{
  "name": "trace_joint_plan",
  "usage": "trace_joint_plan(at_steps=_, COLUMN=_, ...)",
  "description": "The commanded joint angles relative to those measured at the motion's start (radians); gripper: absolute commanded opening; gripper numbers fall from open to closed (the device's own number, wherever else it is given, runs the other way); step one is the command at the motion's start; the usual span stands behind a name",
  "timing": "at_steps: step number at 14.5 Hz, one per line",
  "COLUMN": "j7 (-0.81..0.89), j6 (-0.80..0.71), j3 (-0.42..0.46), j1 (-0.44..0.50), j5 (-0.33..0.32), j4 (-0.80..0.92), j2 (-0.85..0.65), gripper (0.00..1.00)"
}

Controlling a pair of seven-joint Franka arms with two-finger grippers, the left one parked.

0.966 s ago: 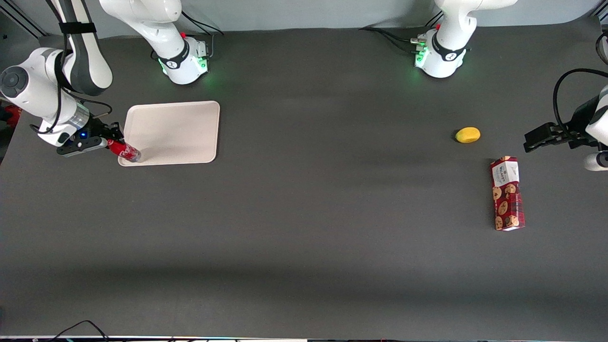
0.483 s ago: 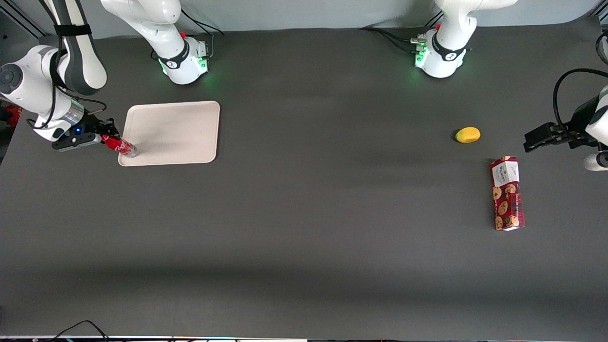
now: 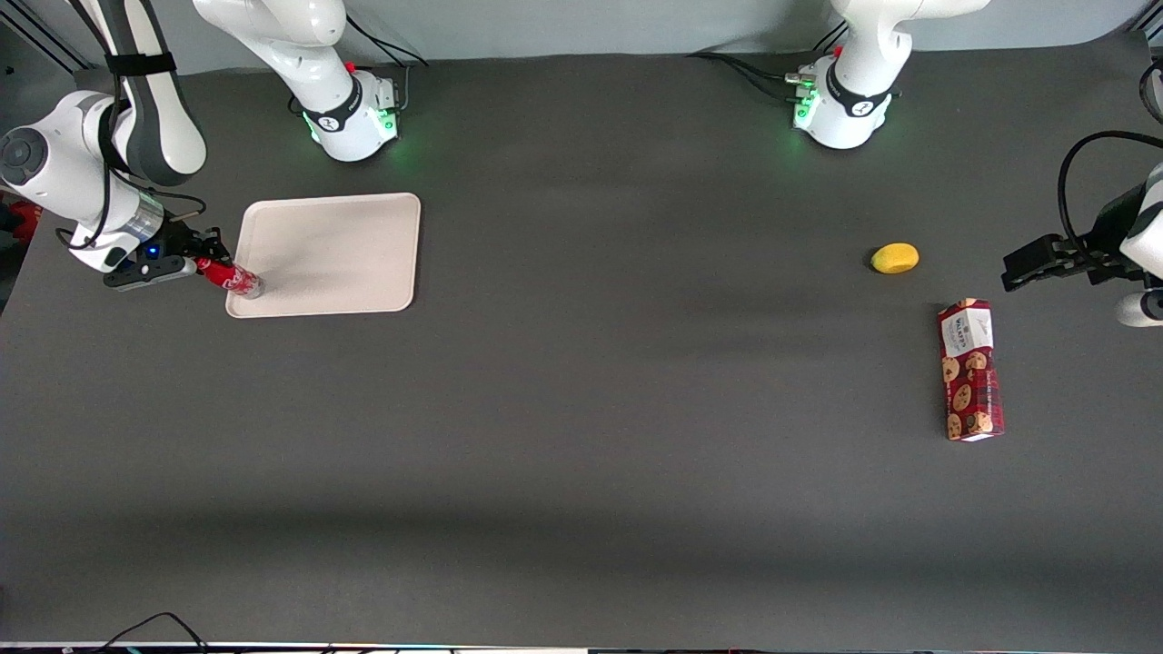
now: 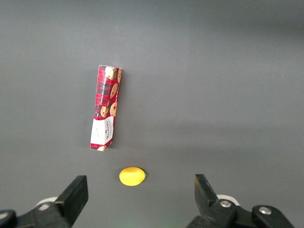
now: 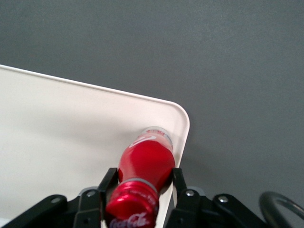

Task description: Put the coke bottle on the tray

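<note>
The coke bottle, small and red with white script and a silvery base, stands upright with its base on the beige tray, at the tray's corner nearest the front camera on the working arm's side. Its cap points straight up toward my gripper. The gripper is shut on the coke bottle just below the cap. In the right wrist view the two black fingers flank the bottle at its shoulder, the gripper sits over the tray's rim, and the base rests just inside the tray's rounded corner.
A yellow lemon-like fruit and a red cookie box lie on the dark table toward the parked arm's end. Both also show in the left wrist view, the fruit and the box.
My gripper has drawn the bottle a little toward the working arm's end and farther from the front camera. The bottle's base has been lowered onto the tray's corner.
</note>
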Motion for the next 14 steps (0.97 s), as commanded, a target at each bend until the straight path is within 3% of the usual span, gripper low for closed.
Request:
trace_joint_plan(at_steps=1, j7=-0.002, j6=-0.002, j3=0.015, j1=-0.013, j5=-0.014, j4=0.034, j2=0.004, gripper=1.0)
trace_joint_plan(at_steps=4, j7=0.001, j6=-0.117, j3=0.047, j1=-0.007, j5=-0.012, j4=0.15, j2=-0.006, gripper=1.0)
trace_joint_plan(at_steps=9, j7=0.172, j6=-0.531, j3=0.253, j1=-0.005, j5=0.0, j4=0.566, j2=0.011, gripper=1.0)
trace_joint_plan(at_steps=14, j7=0.268, j6=-0.62, j3=0.351, j1=-0.002, j5=0.091, j4=0.871, j2=0.123, gripper=1.0)
